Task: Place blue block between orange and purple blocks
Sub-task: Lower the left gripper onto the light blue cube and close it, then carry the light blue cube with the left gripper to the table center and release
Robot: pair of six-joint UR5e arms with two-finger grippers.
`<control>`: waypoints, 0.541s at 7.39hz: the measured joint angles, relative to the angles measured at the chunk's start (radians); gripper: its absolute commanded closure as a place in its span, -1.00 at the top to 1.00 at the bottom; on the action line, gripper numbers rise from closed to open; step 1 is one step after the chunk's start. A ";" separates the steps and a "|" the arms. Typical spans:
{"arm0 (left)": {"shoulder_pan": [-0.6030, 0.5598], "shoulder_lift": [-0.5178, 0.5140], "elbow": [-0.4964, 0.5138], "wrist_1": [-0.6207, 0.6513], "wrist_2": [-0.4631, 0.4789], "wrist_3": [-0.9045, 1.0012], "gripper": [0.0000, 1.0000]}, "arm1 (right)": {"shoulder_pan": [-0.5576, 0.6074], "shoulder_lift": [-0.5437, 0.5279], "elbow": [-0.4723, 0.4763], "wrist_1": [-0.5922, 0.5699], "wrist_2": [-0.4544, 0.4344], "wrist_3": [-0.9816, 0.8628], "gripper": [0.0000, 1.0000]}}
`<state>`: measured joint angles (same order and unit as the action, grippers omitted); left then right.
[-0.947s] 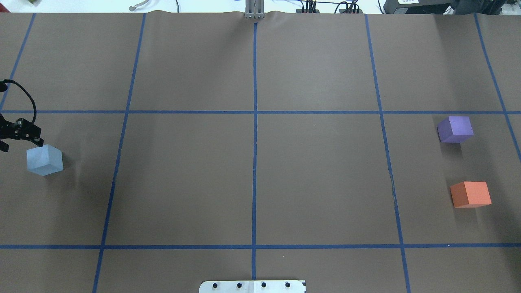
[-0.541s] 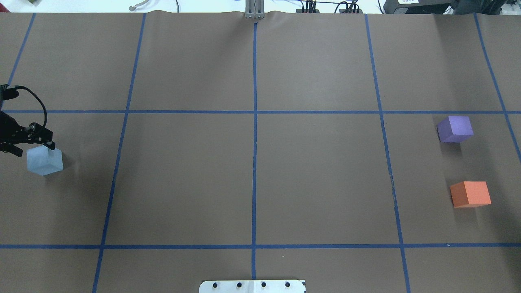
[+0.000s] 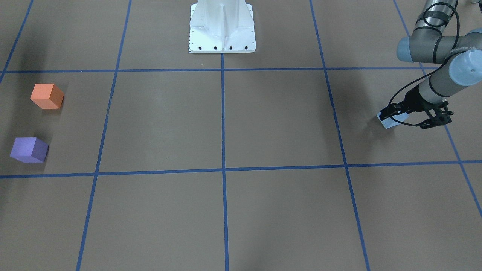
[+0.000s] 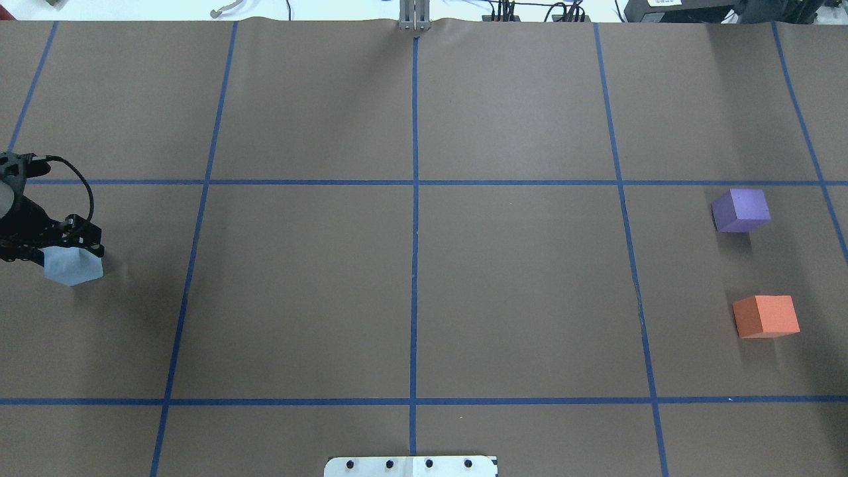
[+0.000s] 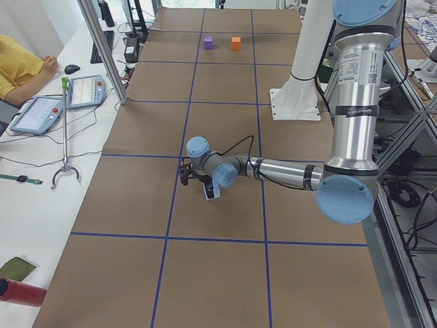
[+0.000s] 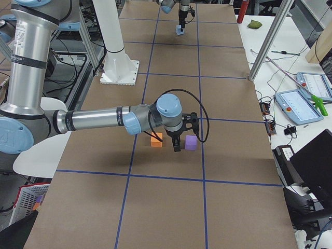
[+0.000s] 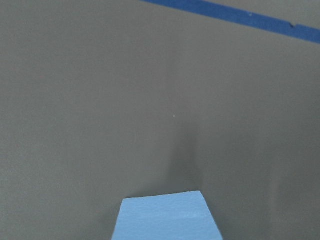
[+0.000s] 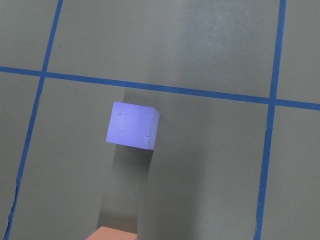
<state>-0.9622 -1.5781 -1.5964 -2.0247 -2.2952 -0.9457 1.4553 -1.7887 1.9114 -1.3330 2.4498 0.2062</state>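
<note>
My left claw (image 3: pixel 414 117) is spread apart over the blue block (image 4: pixel 71 268), which sits on the surface (image 4: pixel 411 278) at the far left of the overhead view, well apart from the orange block (image 4: pixel 766 317) and purple block (image 4: pixel 741 210) at the right edge. My worry is the grasp. In the front view the block lies nearer one finger than the other, and it sits turned against the tape grid, so closing now could catch a corner and spin it out. Then comes a long carry, and my right claw (image 6: pixel 176 142) hangs high up, off to the side of the orange and purple pair, so the arms could clash at the drop, or blue could nudge a neighbour going in. The right claw is spread apart too. The left wrist camera gives just a strip of blue and no fingers, so whether the pads touch the block I cannot say
</note>
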 measured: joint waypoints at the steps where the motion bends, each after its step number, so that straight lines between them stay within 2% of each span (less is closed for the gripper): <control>1: 0.014 0.001 0.000 0.000 0.014 0.000 -1.00 | -0.001 0.000 0.000 0.000 0.000 0.001 1.00; 3: 0.024 -0.007 -0.026 0.006 0.028 -0.007 -1.00 | -0.002 0.000 0.000 0.001 0.001 0.001 1.00; 4: 0.034 -0.052 -0.061 0.027 0.027 -0.037 -1.00 | -0.003 0.000 0.000 0.002 0.001 0.000 1.00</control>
<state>-0.9284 -1.6296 -1.6576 -1.9974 -2.2684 -0.9828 1.4525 -1.7886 1.9117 -1.3311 2.4512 0.2065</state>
